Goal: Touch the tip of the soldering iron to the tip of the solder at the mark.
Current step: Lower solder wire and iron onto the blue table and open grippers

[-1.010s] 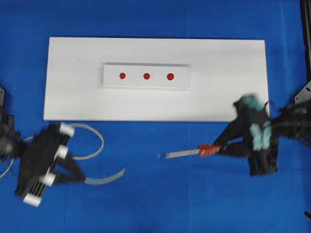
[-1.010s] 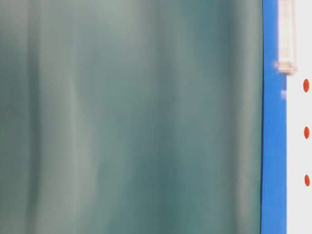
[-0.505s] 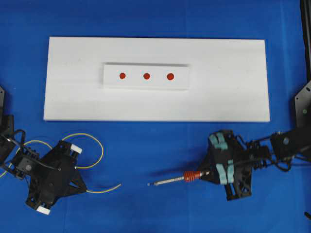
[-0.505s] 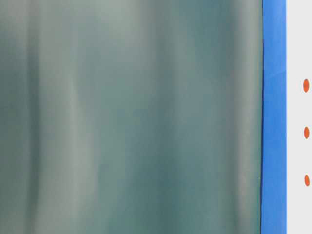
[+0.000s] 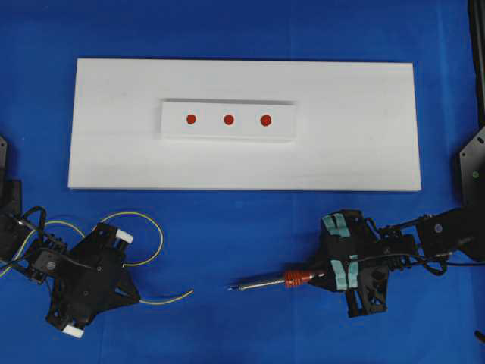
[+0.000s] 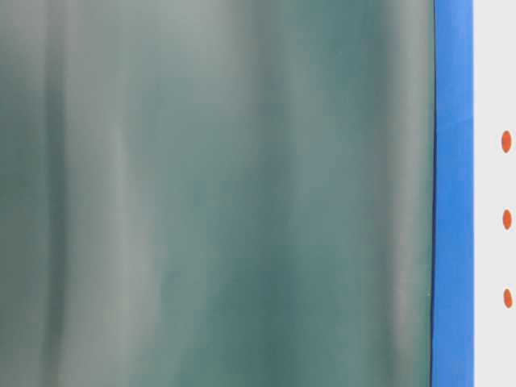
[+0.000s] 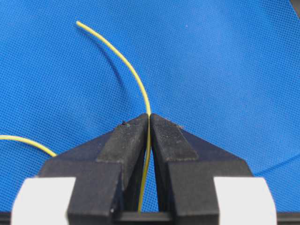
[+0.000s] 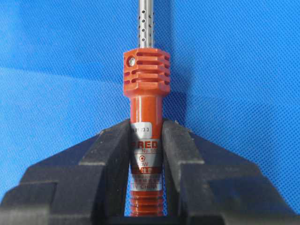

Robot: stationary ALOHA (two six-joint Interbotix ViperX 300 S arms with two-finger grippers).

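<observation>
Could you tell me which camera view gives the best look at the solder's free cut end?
The left wrist view: the solder arcs from the shut left gripper to its cut tip, sharp against the blue cloth. The overhead view shows it small and thin; the table-level and right wrist views show none.

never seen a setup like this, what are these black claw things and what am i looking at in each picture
These are two robot arms on a blue-covered table, each ending in a two-fingered claw called a gripper. The overhead picture looks straight down: the left gripper pinches the solder, a thin yellow wire in loops, and the right gripper is closed on the soldering iron by its orange-red handle, tip pointing left. Beyond them lies a white board bearing a small white strip with three red dots. Two pictures come from cameras on the wrists, looking along the fingers at the wire and at the handle. The table-level picture is mostly blocked by something blurred and green; only an edge of the board and dots shows.
</observation>
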